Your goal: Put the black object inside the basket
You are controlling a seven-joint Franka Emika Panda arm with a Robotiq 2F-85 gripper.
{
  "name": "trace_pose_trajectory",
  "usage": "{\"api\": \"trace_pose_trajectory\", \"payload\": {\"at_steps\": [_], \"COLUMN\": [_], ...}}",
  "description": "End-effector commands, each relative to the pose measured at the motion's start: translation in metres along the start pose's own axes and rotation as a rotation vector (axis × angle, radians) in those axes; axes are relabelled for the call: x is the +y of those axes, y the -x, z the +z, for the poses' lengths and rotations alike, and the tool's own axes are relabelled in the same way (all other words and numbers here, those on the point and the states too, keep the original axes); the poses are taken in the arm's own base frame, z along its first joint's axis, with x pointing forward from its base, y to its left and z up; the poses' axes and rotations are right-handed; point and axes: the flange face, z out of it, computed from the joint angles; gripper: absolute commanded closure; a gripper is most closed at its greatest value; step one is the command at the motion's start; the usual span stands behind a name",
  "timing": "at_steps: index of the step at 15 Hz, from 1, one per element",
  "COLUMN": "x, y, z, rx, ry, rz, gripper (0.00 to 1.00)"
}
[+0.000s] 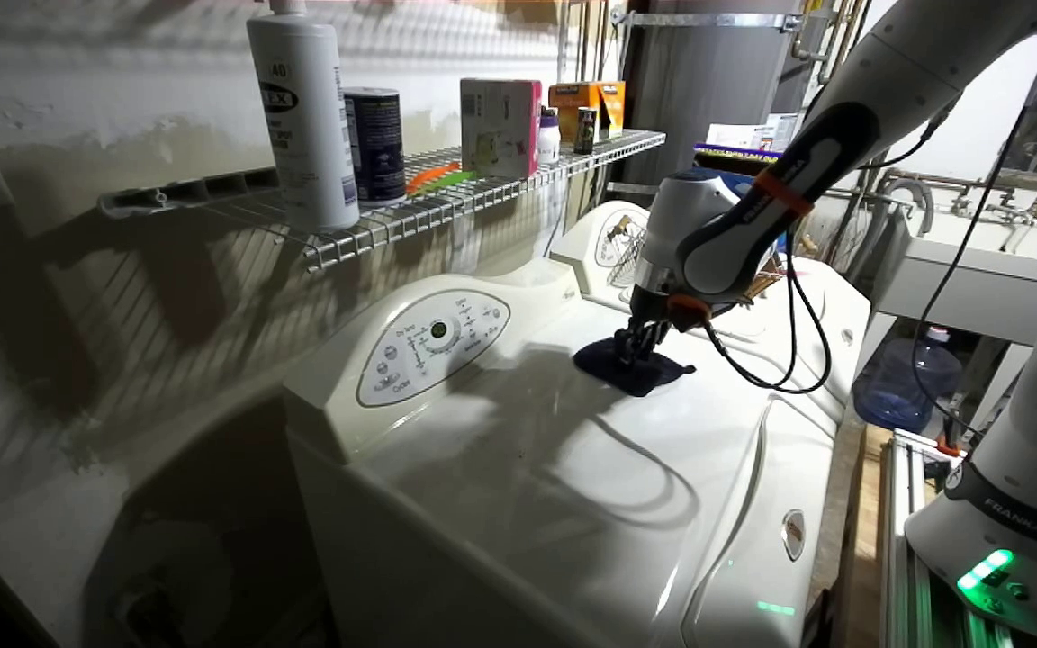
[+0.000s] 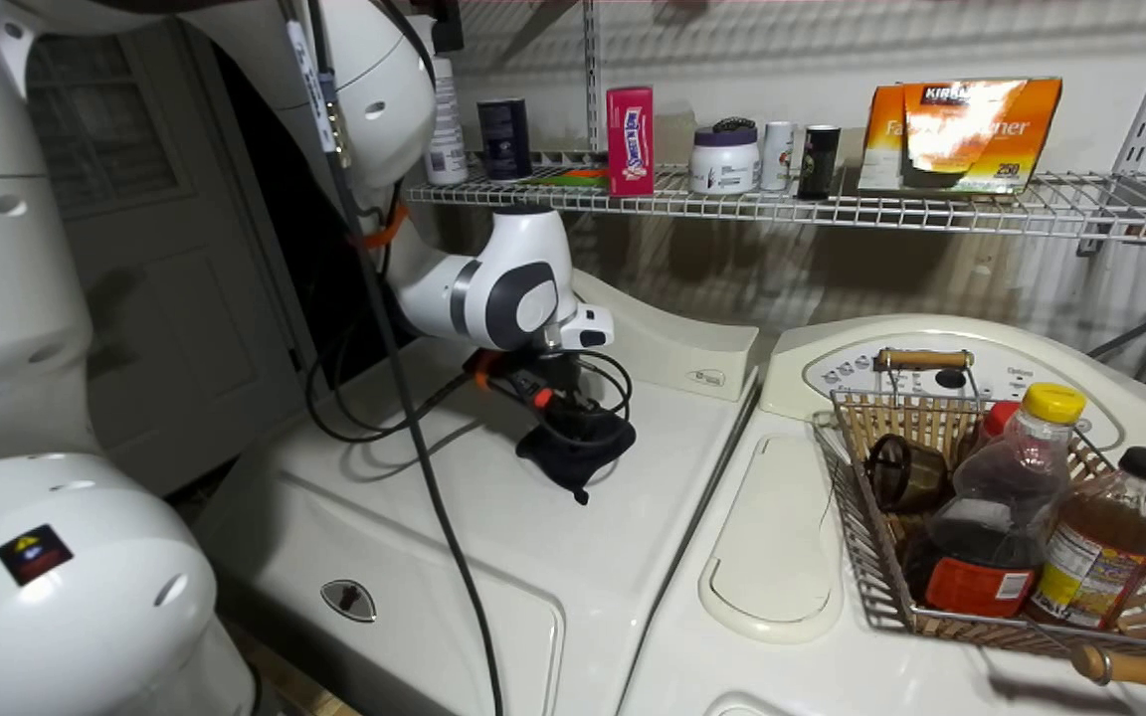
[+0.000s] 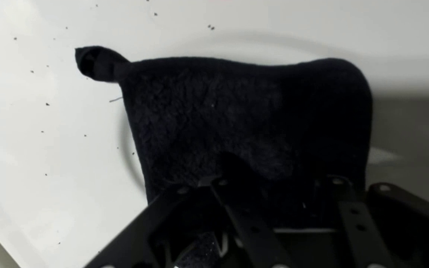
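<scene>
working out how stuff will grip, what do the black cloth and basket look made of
Black cloth: matte fabric, perhaps fleece or terry, judging by its fuzzy pile and corner loop.
Basket: brown flat slats suggest matte bamboo or wood; thin grey, faintly shiny rods suggest metal wire.

White arm (image 1: 919, 72), orange bands (image 1: 784, 193), black cables (image 1: 789, 390), green base lights (image 1: 987, 570), screw-studded black claw (image 1: 635, 349)
</scene>
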Motion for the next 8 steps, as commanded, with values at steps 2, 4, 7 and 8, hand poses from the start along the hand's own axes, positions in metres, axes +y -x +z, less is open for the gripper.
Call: {"api": "trace_pose_trajectory", "payload": {"at_steps": [2, 4, 7, 8], "x": [-0.006, -0.009, -0.012, -0.013], "y": [0.005, 0.008, 0.012, 0.012], "z": [-0.005, -0.018, -0.050, -0.067], "rx": [-0.052, -0.073, -0.070, -0.053], "ry": [0.005, 0.016, 0.061, 0.077], "rz": [-0.017, -0.009, 0.004, 0.009], "gripper": [0.95, 0.99, 0.97, 0.97]}}
